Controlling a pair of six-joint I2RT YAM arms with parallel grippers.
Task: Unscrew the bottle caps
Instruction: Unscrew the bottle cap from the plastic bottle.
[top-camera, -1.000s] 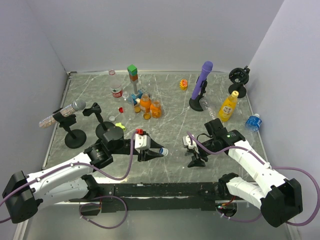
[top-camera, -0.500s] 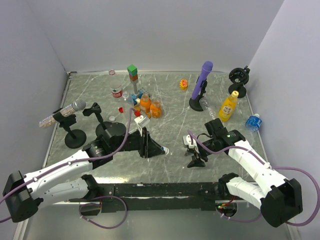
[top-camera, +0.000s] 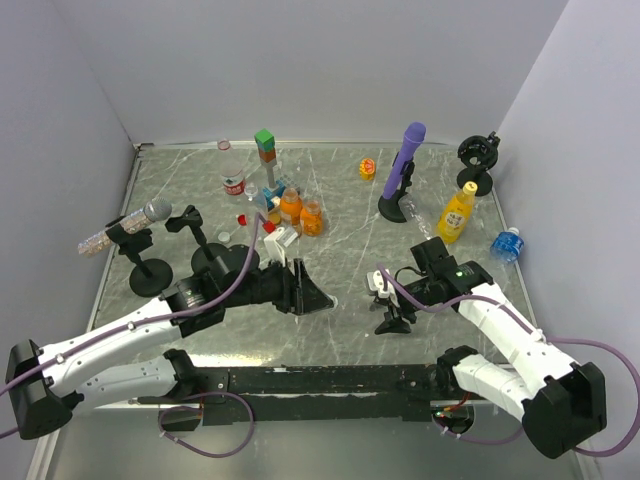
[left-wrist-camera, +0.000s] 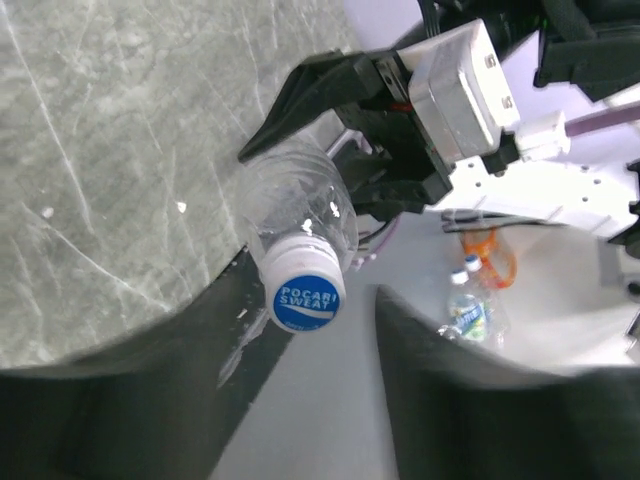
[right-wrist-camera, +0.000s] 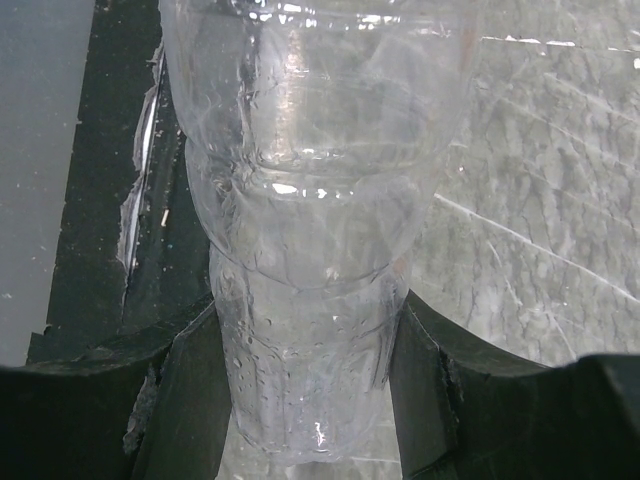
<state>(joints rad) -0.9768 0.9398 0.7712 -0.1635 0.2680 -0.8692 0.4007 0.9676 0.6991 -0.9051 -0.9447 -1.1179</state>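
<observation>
The clear bottle (right-wrist-camera: 310, 230) shows best in the right wrist view. The right fingers (right-wrist-camera: 190, 400) press in on both sides of its lower body and hold it clamped. Its neck and top are cut off by the upper edge of that view. The bottle looks empty.

From above it is nearly lost. Its see-through body hardly shows, and the left fingers (top-camera: 312, 290), just toward 6 o'clock from the middle of the counter (top-camera: 340, 190), cover its neck. The right fingers are a small dark shape toward 5 o'clock.

In the left wrist view the blue-and-white cap (left-wrist-camera: 305, 292) sits screwed on the neck, facing the camera. The left fingers are only blurred dark shapes on either side of it. They stand apart, with a plain gap on the cap's 3 o'clock side. Whether the other finger touches the cap I cannot tell.

A yellow juice bottle (top-camera: 456, 213), full of yellow, stands toward 2 o'clock. A squat blue-labelled bottle (top-camera: 506, 243) lies at 3 o'clock by the wall. Small bottles of orange liquid (top-camera: 300, 212) cluster toward 12 o'clock.
</observation>
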